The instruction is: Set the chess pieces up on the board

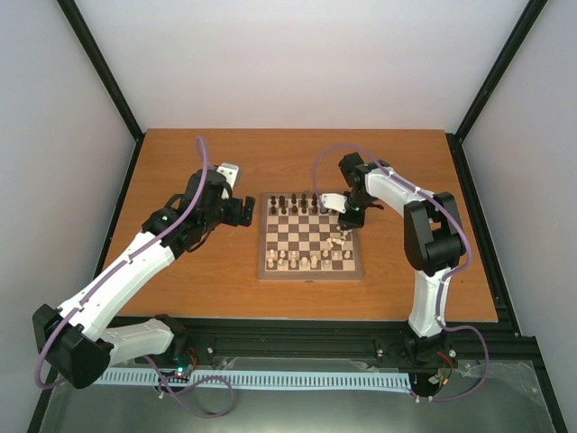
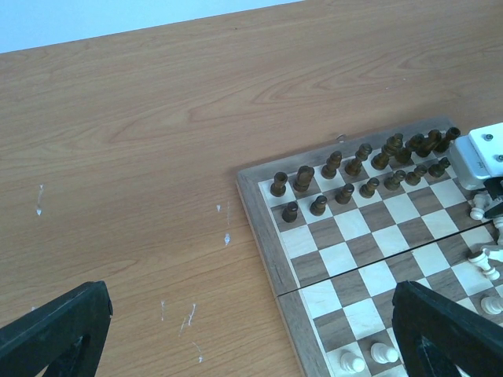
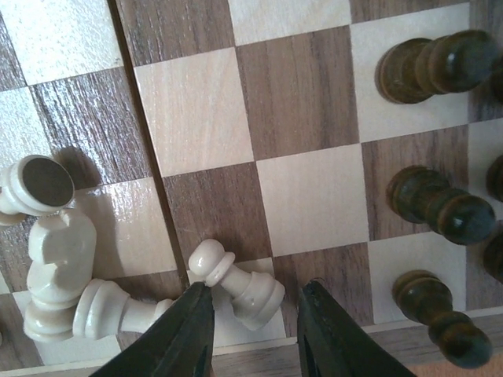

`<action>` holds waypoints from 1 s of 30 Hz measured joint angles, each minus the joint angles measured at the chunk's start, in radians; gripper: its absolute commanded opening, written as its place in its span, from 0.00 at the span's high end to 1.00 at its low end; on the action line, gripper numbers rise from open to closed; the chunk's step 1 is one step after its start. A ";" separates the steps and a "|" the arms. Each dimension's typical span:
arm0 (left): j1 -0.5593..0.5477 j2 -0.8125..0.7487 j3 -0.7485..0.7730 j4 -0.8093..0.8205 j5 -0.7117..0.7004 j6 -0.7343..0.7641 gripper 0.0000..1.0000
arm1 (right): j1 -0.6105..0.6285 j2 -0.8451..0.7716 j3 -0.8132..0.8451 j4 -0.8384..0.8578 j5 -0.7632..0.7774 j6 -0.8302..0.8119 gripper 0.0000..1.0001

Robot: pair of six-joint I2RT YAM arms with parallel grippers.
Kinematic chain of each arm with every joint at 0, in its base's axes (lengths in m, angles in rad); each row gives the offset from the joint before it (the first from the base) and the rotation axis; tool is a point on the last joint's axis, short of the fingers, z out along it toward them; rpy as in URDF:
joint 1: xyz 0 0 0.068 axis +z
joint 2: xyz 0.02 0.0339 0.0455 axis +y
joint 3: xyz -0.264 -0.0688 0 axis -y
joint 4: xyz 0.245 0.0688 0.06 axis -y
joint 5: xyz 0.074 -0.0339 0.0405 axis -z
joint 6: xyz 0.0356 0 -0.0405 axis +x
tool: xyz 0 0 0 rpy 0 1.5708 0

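Wooden board [image 1: 297,239] | right fingers [image 3: 189,338] open astride toppled cream pawn [image 3: 236,283]; left fingers [image 2: 55,330] wide, empty

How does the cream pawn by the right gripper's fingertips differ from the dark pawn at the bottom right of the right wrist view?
The cream pawn is light; the dark pawn is deep brown. The cream pawn lies on its side; the dark pawn stands upright. The cream pawn lies at the right gripper; the dark pawn stands apart from it. Both are small round-headed pawns on the board.
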 measured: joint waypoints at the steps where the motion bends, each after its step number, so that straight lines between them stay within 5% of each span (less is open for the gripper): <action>1: 0.000 0.000 0.000 0.000 0.002 0.000 0.01 | 0.002 0.000 -0.002 0.002 0.001 -0.002 0.67; 12: 0.000 0.000 0.000 0.000 0.007 0.000 0.01 | 0.029 0.004 -0.007 0.020 0.025 -0.012 0.65; 30: 0.000 0.000 0.000 0.000 0.014 0.000 0.01 | 0.032 -0.005 -0.022 0.011 0.026 -0.020 0.84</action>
